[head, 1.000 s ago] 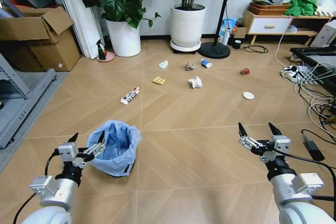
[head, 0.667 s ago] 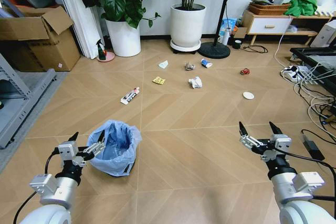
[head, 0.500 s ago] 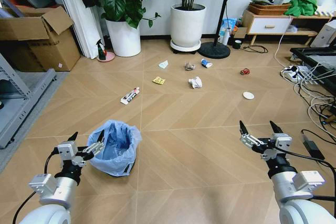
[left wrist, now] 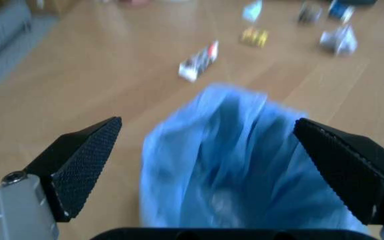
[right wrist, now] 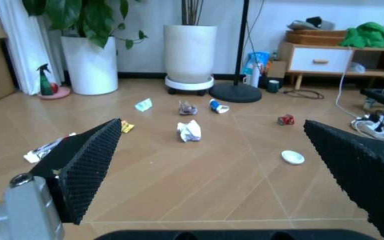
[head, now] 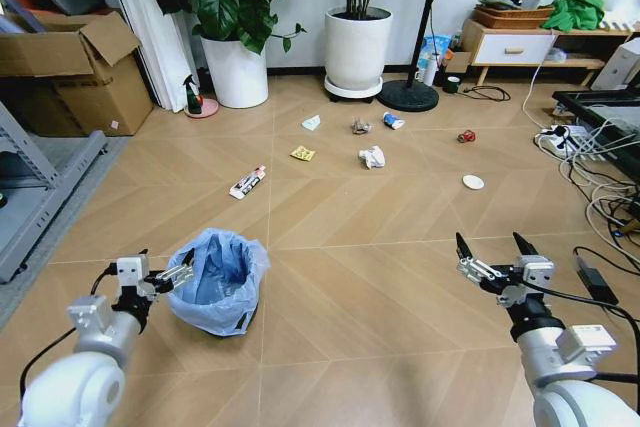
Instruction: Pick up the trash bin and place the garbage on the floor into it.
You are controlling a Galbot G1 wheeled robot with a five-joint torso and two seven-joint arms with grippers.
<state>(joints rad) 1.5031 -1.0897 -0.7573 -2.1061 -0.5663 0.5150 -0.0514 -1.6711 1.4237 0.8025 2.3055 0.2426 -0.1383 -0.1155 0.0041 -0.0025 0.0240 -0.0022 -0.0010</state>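
Upright, the trash bin [head: 220, 282] opens upward beside the spread left gripper [head: 160, 272]

Tan wood-look floor [head: 400, 277] in a herringbone plank pattern with thin pale seams; light-blue translucent liner on the trash bin [head: 222, 282]. White-and-red tube [head: 248, 182], yellow wrapper [head: 302, 153], white paper wad [head: 372, 157], grey wrapper [head: 360, 126], blue-and-white can [head: 393, 121], red can [head: 466, 135], white disc [head: 473, 182]. Black fingertips on silver metal for the left gripper [head: 162, 270] and the right gripper [head: 490, 250]; white plant pots [head: 358, 50] under dark green leaves, brown cardboard box [head: 75, 72].
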